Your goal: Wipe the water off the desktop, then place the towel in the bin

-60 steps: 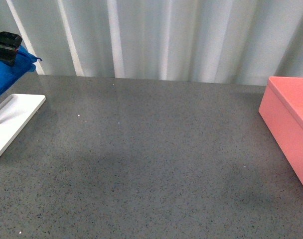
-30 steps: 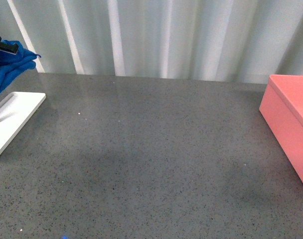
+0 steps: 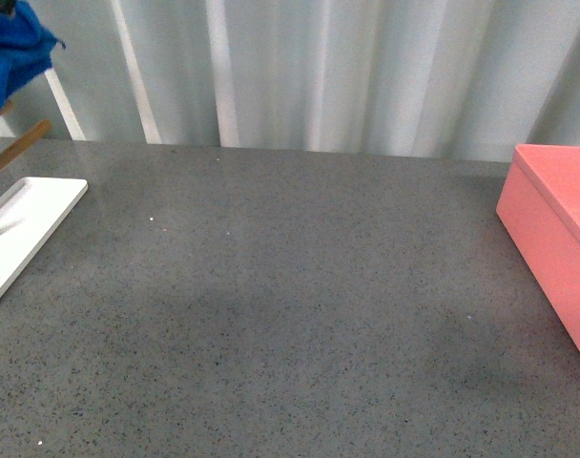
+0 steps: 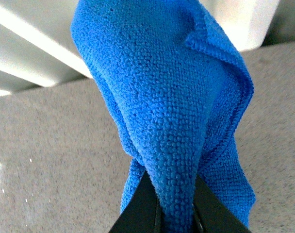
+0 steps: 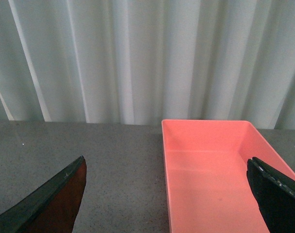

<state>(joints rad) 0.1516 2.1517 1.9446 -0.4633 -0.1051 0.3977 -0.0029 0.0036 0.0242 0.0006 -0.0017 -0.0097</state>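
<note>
While my left gripper [image 4: 176,209] pinches the towel [image 4: 167,97] high near the white stand [image 3: 23,229] at the left end of the desktop [image 3: 300,286] and my right gripper [image 5: 162,194] hangs spread facing the bin [image 5: 210,127], I judge the cloth should land flat before any sweep over water I cannot make out.

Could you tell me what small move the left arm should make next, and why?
Probably lower the left gripper, shut on the towel, rightward and down onto the bare desktop. The towel hangs high above the white stand and its wooden peg, not yet touching the surface to wipe. No puddle is clear to me, so aim mid-table.
</note>
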